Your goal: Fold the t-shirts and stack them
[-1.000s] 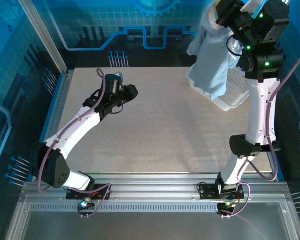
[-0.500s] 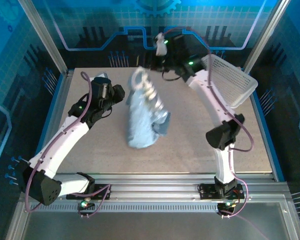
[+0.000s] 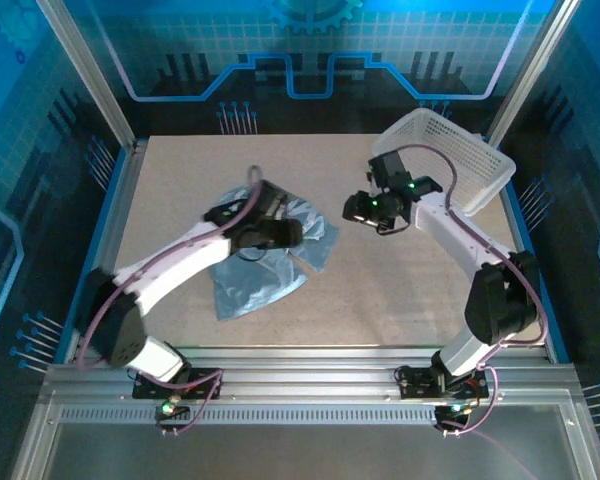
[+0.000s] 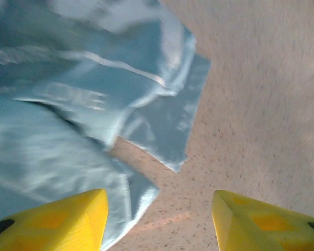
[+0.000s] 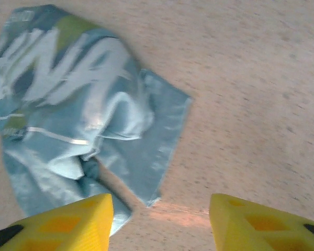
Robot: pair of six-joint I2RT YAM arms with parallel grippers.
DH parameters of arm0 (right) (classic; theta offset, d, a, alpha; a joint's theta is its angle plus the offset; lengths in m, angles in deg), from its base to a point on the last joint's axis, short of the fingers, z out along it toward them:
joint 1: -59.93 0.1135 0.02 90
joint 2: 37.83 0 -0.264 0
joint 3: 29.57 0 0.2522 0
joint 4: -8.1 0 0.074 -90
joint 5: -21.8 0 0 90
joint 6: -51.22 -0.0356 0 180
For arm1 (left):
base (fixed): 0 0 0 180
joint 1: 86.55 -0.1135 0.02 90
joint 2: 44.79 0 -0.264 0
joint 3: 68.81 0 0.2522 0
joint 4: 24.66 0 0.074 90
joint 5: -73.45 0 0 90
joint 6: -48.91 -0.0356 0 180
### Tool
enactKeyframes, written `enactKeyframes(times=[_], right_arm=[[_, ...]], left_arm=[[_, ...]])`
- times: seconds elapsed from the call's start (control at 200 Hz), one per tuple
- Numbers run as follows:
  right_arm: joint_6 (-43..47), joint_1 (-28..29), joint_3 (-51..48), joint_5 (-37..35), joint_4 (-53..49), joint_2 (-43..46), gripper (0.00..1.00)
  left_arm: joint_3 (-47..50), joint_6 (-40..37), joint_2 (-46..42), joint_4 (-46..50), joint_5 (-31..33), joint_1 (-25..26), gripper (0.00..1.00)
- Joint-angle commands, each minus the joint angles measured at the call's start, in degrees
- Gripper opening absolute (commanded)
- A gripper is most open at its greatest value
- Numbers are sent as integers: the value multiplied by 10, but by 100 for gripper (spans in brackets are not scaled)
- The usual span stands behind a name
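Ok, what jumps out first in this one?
A crumpled t-shirt lies centre-left on the table, under the open left gripper. The open right gripper hovers beside it, and a white basket sits tilted at the far right corner.

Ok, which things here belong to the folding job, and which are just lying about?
Part of the job:
- t-shirt, crumpled on the table
- left claw and right claw, both open and empty

Just lying about:
- white lattice basket, at the table's far right corner
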Motion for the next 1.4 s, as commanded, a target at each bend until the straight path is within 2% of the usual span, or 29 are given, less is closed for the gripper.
enactKeyframes(times=[0.0,0.19,0.27,0.345,0.465,0.53,0.585,0.62,0.65,0.67,0.78,0.925,1.035,1.15,1.256,1.396], right_arm=[[-24,-26,-47,-29,15,44,50],[-25,-82,-75,-37,-22,113,52],[-22,-99,-81,-31,-36,145,54],[-16,-110,-85,-25,-47,169,54],[-2,-125,-94,-13,-65,203,54],[1,-132,-102,-9,-72,217,54],[3,-135,-110,-3,-75,228,54],[4,-138,-114,0,-77,234,54],[5,-140,-118,2,-78,238,53],[5,-142,-119,3,-79,241,53],[7,-144,-124,9,-81,252,52],[4,-145,-127,15,-78,255,51],[0,-145,-125,24,-69,251,50],[1,-145,-119,27,-64,244,49],[4,-145,-114,26,-64,240,49],[3,-144,-105,26,-63,232,49]], left_arm=[[-96,-47,108,39,18,43,59],[-276,-63,314,122,87,78,66],[-338,-49,380,167,138,83,69],[-386,-34,429,212,187,83,71],[-416,-35,474,212,202,83,70],[-424,-33,490,211,213,82,61],[-423,-31,499,202,207,80,45],[-421,-28,502,196,203,77,30],[-421,-28,502,191,203,76,9],[-421,-27,501,188,205,75,0],[-429,-40,462,152,207,72,0],[-527,-52,425,119,157,65,0],[-624,-42,416,76,75,55,0],[-698,3,400,6,-9,33,0],[-741,48,375,-57,-57,10,0],[-747,104,311,-139,-89,-40,0]])
